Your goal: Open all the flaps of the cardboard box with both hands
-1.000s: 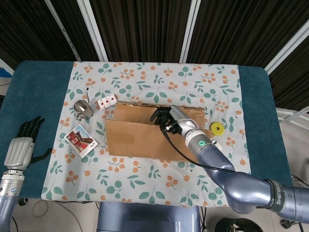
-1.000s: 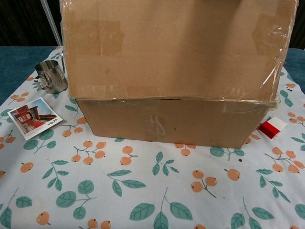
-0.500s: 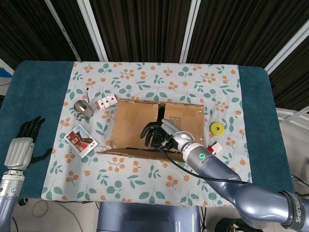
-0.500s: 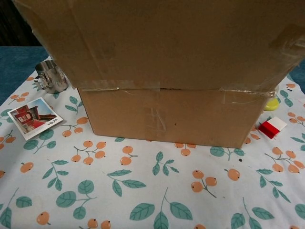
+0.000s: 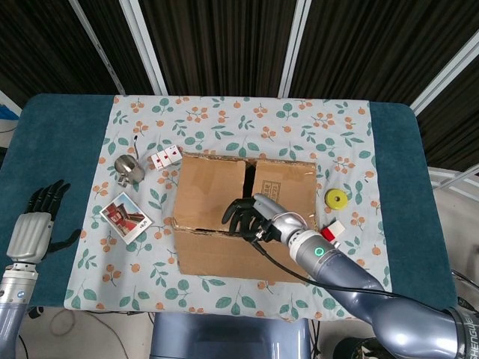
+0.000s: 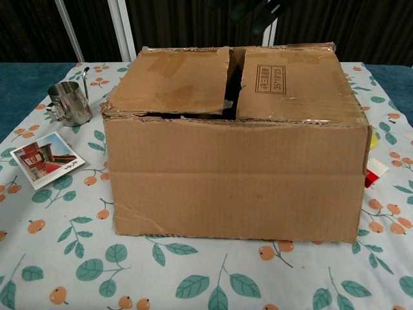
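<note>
The cardboard box (image 5: pixel 243 213) stands mid-table on the patterned cloth. Its near long flap (image 6: pixel 232 177) hangs down flat over the front wall. Two short flaps, left (image 6: pixel 171 81) and right (image 6: pixel 293 81), lie closed on top with a dark gap between them. My right hand (image 5: pixel 243 217) hovers over the box's near rim with its dark fingers apart and holds nothing; its fingertips (image 6: pixel 258 10) just show at the top of the chest view. My left hand (image 5: pixel 34 224) is open at the table's left edge, far from the box.
A steel cup (image 5: pixel 129 169) and a picture card (image 5: pixel 125 217) lie left of the box. Red-and-white cards (image 5: pixel 165 156) sit at its far left corner. A yellow disc (image 5: pixel 336 199) and a small red-white block (image 5: pixel 331 230) lie to its right.
The near long flap swung from over the box top down to hang in front. My right hand followed it toward the near rim. The left hand stayed still.
</note>
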You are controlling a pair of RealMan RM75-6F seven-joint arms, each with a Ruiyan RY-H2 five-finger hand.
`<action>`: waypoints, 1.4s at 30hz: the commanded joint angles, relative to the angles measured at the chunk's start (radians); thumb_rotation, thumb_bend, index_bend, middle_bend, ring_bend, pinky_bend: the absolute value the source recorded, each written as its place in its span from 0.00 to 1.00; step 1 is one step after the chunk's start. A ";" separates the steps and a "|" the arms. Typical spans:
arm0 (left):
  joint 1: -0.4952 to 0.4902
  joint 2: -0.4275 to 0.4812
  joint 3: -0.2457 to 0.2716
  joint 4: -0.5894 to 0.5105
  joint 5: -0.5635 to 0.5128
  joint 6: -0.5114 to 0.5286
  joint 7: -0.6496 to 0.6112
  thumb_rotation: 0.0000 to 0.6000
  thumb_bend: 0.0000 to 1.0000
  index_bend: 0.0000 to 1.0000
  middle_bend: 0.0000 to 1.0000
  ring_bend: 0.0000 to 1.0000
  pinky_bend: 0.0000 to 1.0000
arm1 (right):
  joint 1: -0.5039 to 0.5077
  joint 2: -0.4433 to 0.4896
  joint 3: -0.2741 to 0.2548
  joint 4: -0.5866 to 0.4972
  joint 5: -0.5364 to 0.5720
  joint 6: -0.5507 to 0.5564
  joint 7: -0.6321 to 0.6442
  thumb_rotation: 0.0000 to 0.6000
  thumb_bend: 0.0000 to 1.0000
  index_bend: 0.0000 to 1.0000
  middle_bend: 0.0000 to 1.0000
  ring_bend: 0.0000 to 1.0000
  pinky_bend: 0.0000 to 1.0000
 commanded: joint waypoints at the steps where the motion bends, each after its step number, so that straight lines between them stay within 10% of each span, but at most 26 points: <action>1: -0.002 0.003 0.002 0.000 0.003 -0.003 0.010 1.00 0.24 0.00 0.00 0.00 0.00 | -0.069 -0.034 -0.074 -0.037 -0.207 0.157 -0.009 1.00 0.71 0.31 0.37 0.36 0.37; 12: -0.042 0.044 0.006 -0.044 0.023 -0.053 0.102 1.00 0.24 0.00 0.00 0.00 0.00 | -0.428 -0.219 -0.474 0.134 -1.073 0.751 -0.245 1.00 0.49 0.08 0.04 0.03 0.23; 19: -0.121 0.099 -0.029 -0.113 0.037 -0.124 0.182 1.00 0.24 0.00 0.00 0.00 0.00 | -0.611 -0.342 -0.608 0.364 -1.269 0.990 -0.278 1.00 0.31 0.00 0.00 0.00 0.23; 26: -0.268 0.161 -0.098 -0.230 0.021 -0.284 0.259 1.00 0.27 0.00 0.00 0.00 0.00 | -0.730 -0.408 -0.629 0.516 -1.282 1.026 -0.154 1.00 0.29 0.00 0.00 0.00 0.23; 42: -0.767 0.169 -0.216 -0.279 -0.204 -0.815 0.545 1.00 0.65 0.06 0.10 0.04 0.14 | -0.816 -0.494 -0.584 0.713 -1.360 0.951 0.059 1.00 0.32 0.00 0.00 0.00 0.23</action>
